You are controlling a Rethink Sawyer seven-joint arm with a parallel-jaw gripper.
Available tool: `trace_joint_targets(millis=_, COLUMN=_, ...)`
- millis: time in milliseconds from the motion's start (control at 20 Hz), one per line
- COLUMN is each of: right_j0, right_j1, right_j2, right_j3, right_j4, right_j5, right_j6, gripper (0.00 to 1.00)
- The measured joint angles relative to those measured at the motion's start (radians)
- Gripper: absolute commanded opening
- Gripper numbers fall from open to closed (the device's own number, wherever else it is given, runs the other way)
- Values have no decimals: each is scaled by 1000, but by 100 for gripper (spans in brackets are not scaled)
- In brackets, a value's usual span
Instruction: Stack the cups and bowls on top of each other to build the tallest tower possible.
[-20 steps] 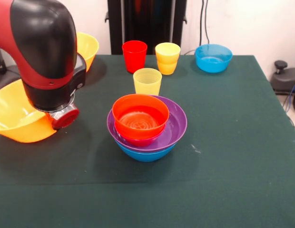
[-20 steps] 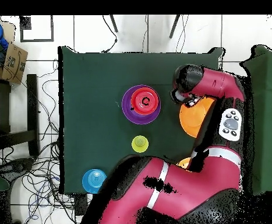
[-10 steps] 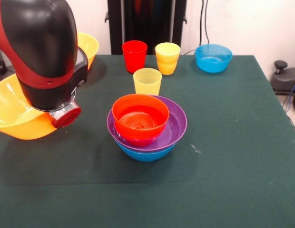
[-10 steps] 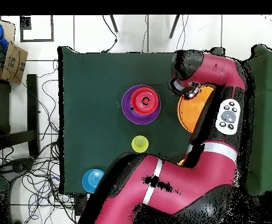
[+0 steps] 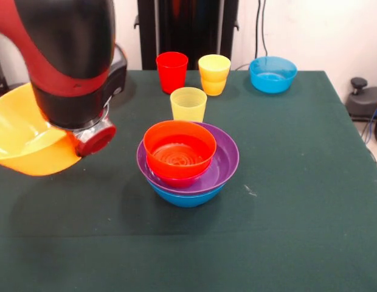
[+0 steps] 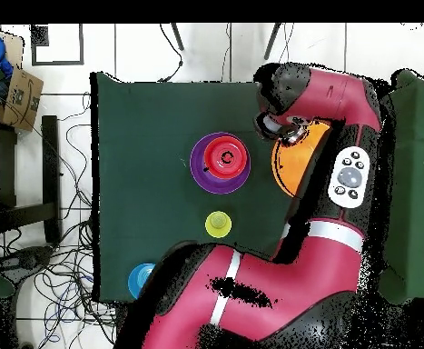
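The tower (image 5: 187, 159) stands mid-table: an orange-red bowl (image 5: 179, 146) in a pink-red one, inside a purple bowl (image 5: 226, 159) on a blue bowl (image 5: 185, 196). The overhead view shows this tower (image 6: 221, 161) too. Left of it, a large yellow-orange bowl (image 5: 24, 143) hangs tilted above the cloth under the arm's wrist (image 5: 85, 115). The gripper itself is hidden behind the wrist, shut on this bowl (image 6: 297, 168). Behind the tower stand the cups: a pale yellow cup (image 5: 188, 104), a red cup (image 5: 172, 72) and orange-yellow cups (image 5: 214, 74), one in the other.
A light-blue bowl (image 5: 272, 74) sits at the back right of the green table (image 5: 298, 201). The arm's bulky red and black body (image 5: 67, 48) fills the upper left. Cables and a box (image 6: 15, 95) lie on the floor beside the table.
The arm has swung toward the tower, carrying the large yellow-orange bowl with it and lifting it a little. The tower and cups have not moved.
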Motion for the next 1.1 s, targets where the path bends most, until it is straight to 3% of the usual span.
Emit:
trace_joint_targets(millis=550, right_j0=87, right_j1=-104, right_j2=-13, right_j3=82, right_j4=17, right_j5=0, right_j6=0, gripper=0)
trace_joint_targets(millis=1100, right_j0=145, right_j1=-122, right_j2=-18, right_j3=114, right_j4=67, right_j5=-44, right_j6=0, gripper=0)
